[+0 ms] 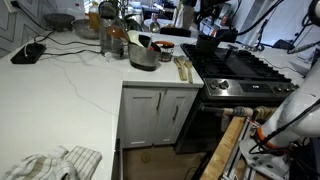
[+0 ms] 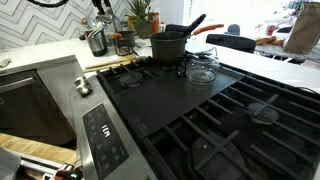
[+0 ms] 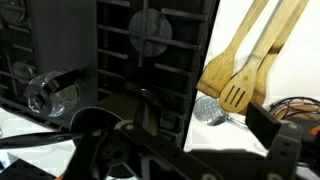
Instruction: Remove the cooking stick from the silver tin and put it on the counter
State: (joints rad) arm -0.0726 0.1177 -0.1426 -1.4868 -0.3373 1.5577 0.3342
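Note:
The silver tin (image 1: pixel 144 57) stands on the white counter (image 1: pixel 70 90) near the stove, next to amber jars. A pale slender shape (image 1: pixel 136 43) leans out of its rim; it looks like the cooking stick but is too small to be sure. The tin also shows in an exterior view (image 2: pixel 97 42), far back. My gripper (image 3: pixel 198 140) hangs above the stove's edge by the counter. Its dark fingers are spread with nothing between them. The tin is out of the wrist view.
Three wooden spatulas (image 3: pixel 245 60) and a metal skimmer (image 3: pixel 205 110) lie on the counter beside the stove (image 2: pixel 200 120). A black pot (image 2: pixel 170 46) and a glass carafe (image 2: pixel 201 70) sit on the burners. A cloth (image 1: pixel 50 165) lies at the counter's front.

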